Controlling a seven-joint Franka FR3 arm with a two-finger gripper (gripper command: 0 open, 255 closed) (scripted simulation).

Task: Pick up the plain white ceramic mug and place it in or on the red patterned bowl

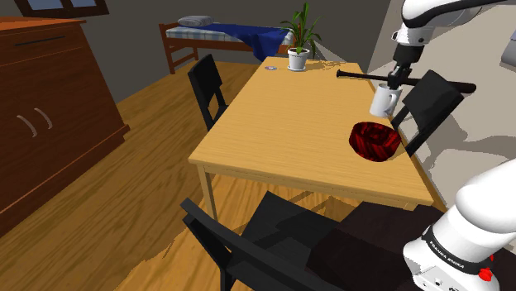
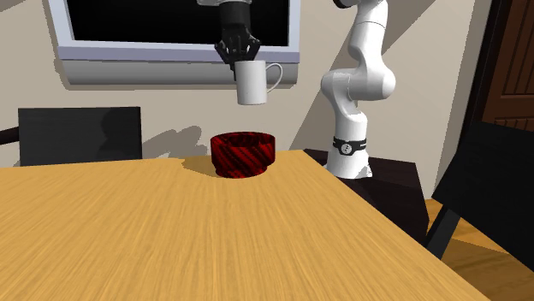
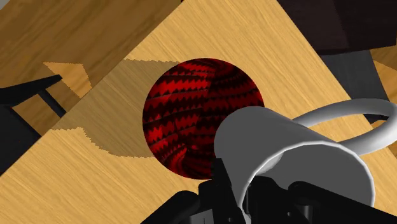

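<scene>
Holding the white mug [image 2: 252,83] high above the wooden table [image 2: 171,239], the gripper [image 2: 238,60] has its jaws closed on the rim of the mug, and the mug hangs upright below it. The red patterned bowl [image 2: 243,154] stands on the table under the mug, near the table's edge. I judge that the step in hand is the carrying. In the wrist view the bowl [image 3: 200,118] lies a little beside the mug [image 3: 292,165], so the mug seems not fully centred over it. The next move probably calls for a small sideways correction, then a slow descent into the bowl. The jaws should open only when the mug's base rests inside, because the mug may tip on the curved wall.
</scene>
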